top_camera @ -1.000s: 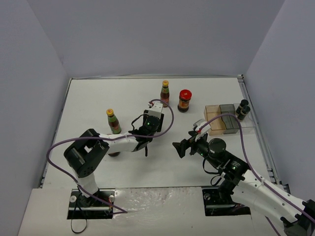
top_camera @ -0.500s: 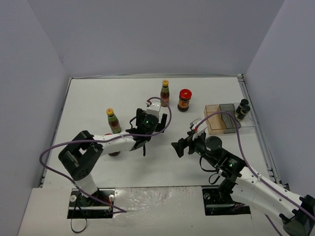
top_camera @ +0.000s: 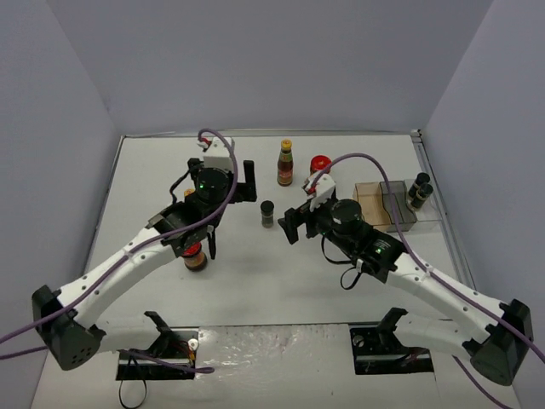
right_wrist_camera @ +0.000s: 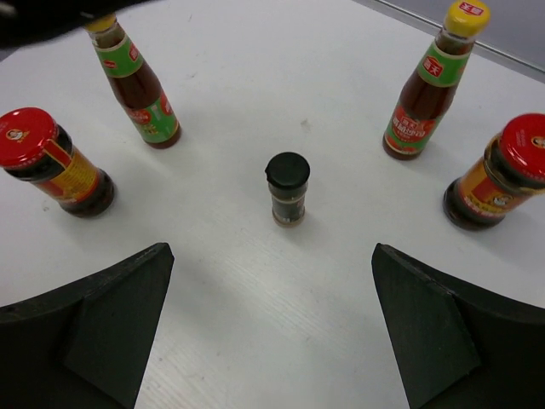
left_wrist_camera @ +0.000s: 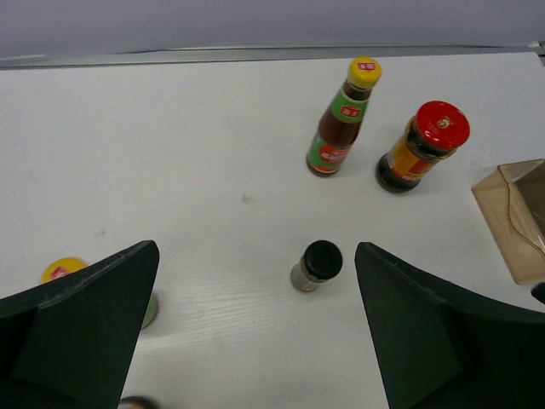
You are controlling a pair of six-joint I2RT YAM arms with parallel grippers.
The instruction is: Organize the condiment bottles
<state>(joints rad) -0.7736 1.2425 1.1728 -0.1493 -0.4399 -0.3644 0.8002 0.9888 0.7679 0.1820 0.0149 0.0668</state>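
- Our left hand [left_wrist_camera: 255, 256] hovers above the white counter [top_camera: 153, 170], fingers wide apart, holding nothing.
- Our right hand [right_wrist_camera: 271, 256] is spread wide and empty too.
- A tiny black-capped shaker [right_wrist_camera: 287, 187] stands upright between both hands.
- Behind it stand a tall dark yellow-capped bottle [top_camera: 285, 162] and a squat red-lidded jar [top_camera: 321, 162]; another such bottle [right_wrist_camera: 132, 81] and another such jar [right_wrist_camera: 51, 162] stand near the left arm [top_camera: 128, 256].
- At the clear brownish plastic tray [top_camera: 383, 204] stand two more black-capped shakers [top_camera: 419, 189]; inside or beside, we cannot tell.

Tray [left_wrist_camera: 515, 217] cut by the edge; tall bottle [left_wrist_camera: 61, 270] mostly hidden.
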